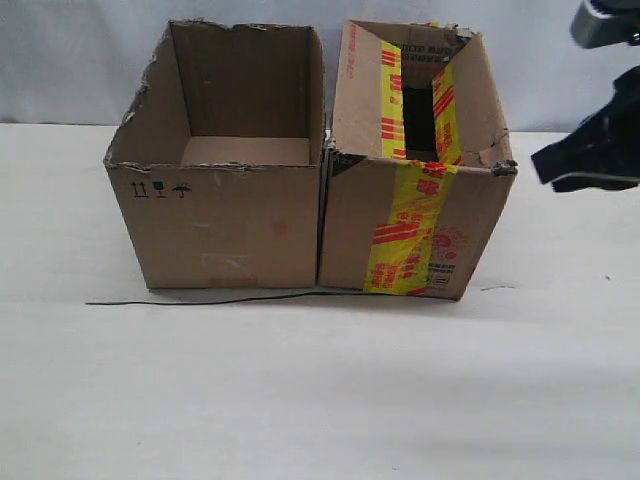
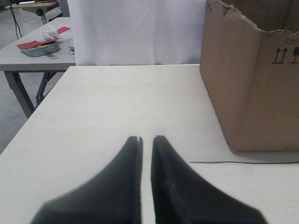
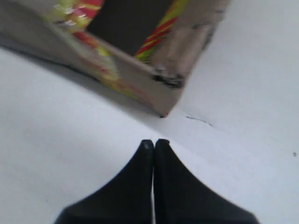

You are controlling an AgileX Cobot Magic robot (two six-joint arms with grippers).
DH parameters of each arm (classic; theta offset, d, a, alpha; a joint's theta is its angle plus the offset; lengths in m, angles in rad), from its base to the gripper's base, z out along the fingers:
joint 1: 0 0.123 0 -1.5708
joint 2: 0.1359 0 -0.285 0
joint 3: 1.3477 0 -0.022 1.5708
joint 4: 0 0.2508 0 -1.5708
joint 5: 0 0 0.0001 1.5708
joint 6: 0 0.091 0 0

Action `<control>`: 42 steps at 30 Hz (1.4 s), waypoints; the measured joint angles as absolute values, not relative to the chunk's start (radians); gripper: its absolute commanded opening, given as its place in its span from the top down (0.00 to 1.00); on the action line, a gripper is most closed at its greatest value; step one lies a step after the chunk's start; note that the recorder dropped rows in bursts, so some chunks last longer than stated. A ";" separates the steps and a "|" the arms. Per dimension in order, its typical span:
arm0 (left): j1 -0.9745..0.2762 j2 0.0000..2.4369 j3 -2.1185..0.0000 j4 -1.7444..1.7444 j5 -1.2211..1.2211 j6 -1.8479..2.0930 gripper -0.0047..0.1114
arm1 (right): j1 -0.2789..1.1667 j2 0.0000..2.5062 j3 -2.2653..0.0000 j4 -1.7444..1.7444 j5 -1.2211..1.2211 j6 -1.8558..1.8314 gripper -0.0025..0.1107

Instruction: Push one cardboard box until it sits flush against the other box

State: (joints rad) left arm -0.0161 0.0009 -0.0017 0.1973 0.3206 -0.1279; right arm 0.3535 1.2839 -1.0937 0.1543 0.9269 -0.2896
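Yellow-taped cardboard box (image 1: 415, 225), red print illegible, touches the plain box (image 1: 225, 225) with black handling symbols (image 1: 160, 189); left gripper (image 2: 146, 140), right gripper (image 3: 154, 142) both closed, empty.

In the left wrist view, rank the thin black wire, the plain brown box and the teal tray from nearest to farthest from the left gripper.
1. Thin black wire, lying on the table ahead of the left gripper.
2. Plain brown box, standing just behind the wire.
3. Teal tray, on the separate grey side table beyond.
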 measured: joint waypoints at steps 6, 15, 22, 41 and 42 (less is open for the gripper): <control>-0.016 0.001 -0.002 0.197 0.321 -0.128 0.96 | 0.453 1.324 -1.063 0.078 0.883 -0.314 0.98; -0.016 0.001 -0.002 0.197 0.321 -0.128 0.96 | 0.453 1.441 -1.053 -0.086 0.742 -0.159 0.98; -0.016 0.001 -0.002 0.197 0.321 -0.128 0.96 | 0.453 1.475 -1.053 -0.097 0.689 -0.127 0.98; -0.016 0.001 -0.002 0.197 0.321 -0.128 0.96 | 0.453 1.484 -1.063 -0.242 0.690 0.034 0.98; -0.016 0.001 -0.002 0.197 0.321 -0.128 0.96 | 0.453 1.484 -1.063 -0.250 0.690 0.043 0.98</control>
State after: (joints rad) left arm -0.0161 0.0009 -0.0017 0.1973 0.3206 -0.1279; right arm 0.4525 1.4835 -1.0631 -0.2496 0.6902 0.0433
